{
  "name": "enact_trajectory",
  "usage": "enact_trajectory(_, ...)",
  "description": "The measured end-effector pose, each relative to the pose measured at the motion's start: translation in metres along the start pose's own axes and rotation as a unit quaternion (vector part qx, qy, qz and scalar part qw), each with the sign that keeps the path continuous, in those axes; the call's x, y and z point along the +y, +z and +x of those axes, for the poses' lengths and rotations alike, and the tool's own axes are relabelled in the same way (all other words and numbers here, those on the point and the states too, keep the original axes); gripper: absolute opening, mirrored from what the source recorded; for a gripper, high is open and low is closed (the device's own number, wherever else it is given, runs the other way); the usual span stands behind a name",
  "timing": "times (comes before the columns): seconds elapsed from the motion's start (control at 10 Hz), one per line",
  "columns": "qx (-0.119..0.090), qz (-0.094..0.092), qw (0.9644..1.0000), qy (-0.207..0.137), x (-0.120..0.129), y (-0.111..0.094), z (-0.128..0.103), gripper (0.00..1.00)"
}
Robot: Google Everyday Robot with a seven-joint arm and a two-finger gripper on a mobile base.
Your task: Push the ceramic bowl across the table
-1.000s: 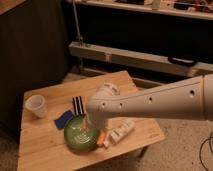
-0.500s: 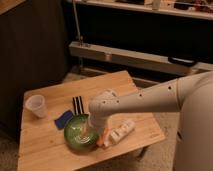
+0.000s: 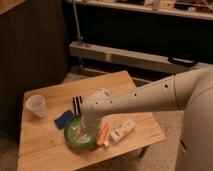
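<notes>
My gripper (image 3: 85, 133) is above the ceramic bowl (image 3: 71, 135); I cannot tell whether it is spread or closed. The bowl is round, glossy and green, near the front of the pale plank table (image 3: 45, 150). An orange stick (image 3: 102, 135) touches its right rim, and a translucent plastic cup (image 3: 37, 106) stands well left.
</notes>
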Motion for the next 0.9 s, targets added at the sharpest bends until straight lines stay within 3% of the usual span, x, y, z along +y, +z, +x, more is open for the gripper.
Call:
enact_trajectory(0.2,-0.010,0.011,0.9999,-0.005,0.011,-0.020,-0.006,0.35)
enact_trajectory(0.5,-0.029,0.029,0.9991,-0.012,0.012,-0.009,-0.022,0.05)
enact_trajectory(0.7,-0.044,0.040,0.9981,-0.017,0.008,0.014,-0.033,0.00)
enact_trajectory(0.9,-0.073,0.052,0.9958,-0.022,-0.005,0.036,-0.056,0.00)
